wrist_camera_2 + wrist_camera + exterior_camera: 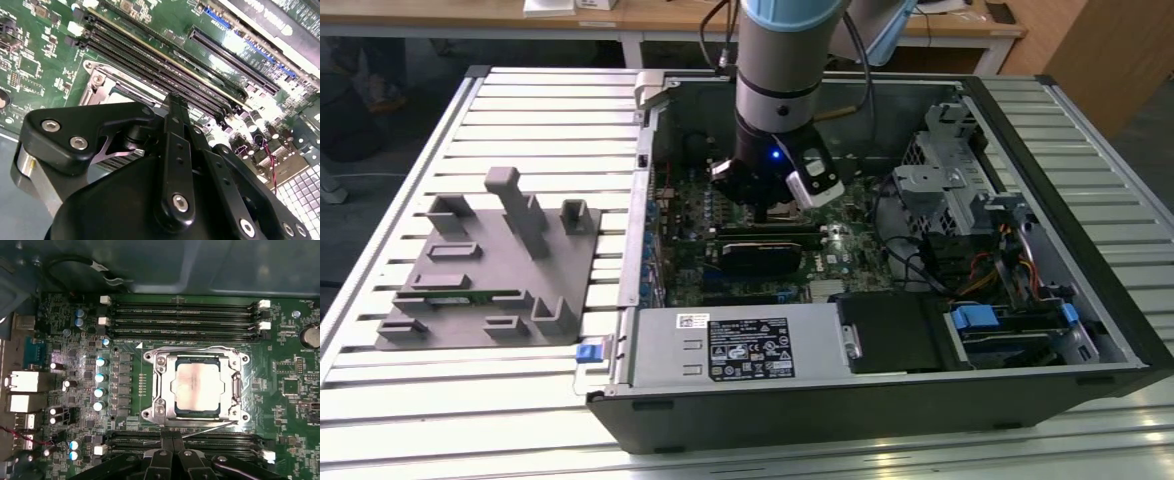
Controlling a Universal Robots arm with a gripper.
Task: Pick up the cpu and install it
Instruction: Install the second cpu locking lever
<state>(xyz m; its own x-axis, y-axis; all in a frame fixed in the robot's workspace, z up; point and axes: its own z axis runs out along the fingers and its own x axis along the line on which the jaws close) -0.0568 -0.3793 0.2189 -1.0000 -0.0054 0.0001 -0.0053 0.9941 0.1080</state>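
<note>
The cpu [198,388], a pale silver square chip, lies flat inside the metal-framed socket [159,385] on the green motherboard in the first wrist view. My gripper [172,434] hangs just beside the socket's edge, over the memory slots. Its two black fingers are pressed together with nothing between them. In the second wrist view the gripper [175,102] stands over the socket frame [97,82], which it partly hides. In the exterior view the gripper [771,205] is low inside the open computer case, above the middle of the board.
The computer case [1067,300] lies open on a slatted table. A grey plastic holder tray [487,270] sits at the exterior view's left. A power supply [734,345], drive cage [961,180], cables and a black card [761,250] crowd the case.
</note>
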